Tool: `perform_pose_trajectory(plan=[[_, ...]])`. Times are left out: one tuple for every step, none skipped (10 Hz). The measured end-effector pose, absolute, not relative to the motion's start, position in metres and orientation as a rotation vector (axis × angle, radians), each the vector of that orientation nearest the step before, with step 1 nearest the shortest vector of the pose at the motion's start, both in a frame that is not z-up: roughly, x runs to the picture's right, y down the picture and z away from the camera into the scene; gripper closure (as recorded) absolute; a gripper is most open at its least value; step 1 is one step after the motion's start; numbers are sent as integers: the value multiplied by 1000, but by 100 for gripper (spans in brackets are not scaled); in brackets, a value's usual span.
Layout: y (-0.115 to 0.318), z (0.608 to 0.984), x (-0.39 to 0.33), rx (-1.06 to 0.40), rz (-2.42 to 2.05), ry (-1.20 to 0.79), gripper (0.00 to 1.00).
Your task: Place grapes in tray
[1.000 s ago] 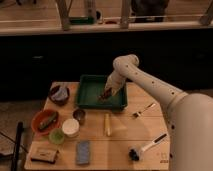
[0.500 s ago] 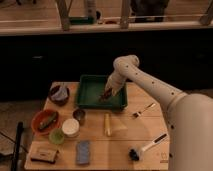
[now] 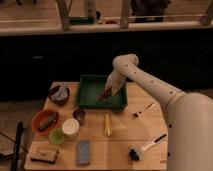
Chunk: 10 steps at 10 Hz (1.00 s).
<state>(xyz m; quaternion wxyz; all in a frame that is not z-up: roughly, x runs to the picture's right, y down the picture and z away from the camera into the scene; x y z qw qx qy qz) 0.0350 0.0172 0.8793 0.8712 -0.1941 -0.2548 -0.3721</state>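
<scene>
The dark green rectangular tray (image 3: pixel 90 90) sits at the back middle of the wooden table. My gripper (image 3: pixel 107 92) reaches down into the tray from the right, over its right half. A small dark reddish-brown cluster, the grapes (image 3: pixel 105 94), shows at the gripper's tip just above or on the tray bottom. I cannot tell if the grapes rest on the tray or are still held.
An orange bowl (image 3: pixel 37 116) with a dark elongated item stands front left. A dark bowl (image 3: pixel 59 94), small cup (image 3: pixel 79 115), white cup (image 3: pixel 70 127), green lid (image 3: pixel 56 136), yellow stick (image 3: pixel 106 124), fork (image 3: pixel 143 109), brush (image 3: pixel 146 147), blue sponge (image 3: pixel 83 152) and brown block (image 3: pixel 43 154) lie around.
</scene>
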Motion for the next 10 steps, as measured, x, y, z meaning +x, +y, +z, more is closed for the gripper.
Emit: perform_pose_trajectory(plan=[[15, 879, 35, -406, -782, -532, 50], [13, 879, 35, -405, -785, -527, 40], [11, 878, 35, -403, -790, -521, 28], [9, 878, 34, -401, -793, -517, 22], [7, 877, 33, -398, -796, -511, 20], [3, 876, 32, -393, -797, -504, 20], [1, 875, 32, -389, -797, -498, 20], [0, 875, 33, -388, -797, -493, 20], [-2, 875, 33, -384, -798, -491, 20], [-4, 874, 31, -379, -800, -491, 20]])
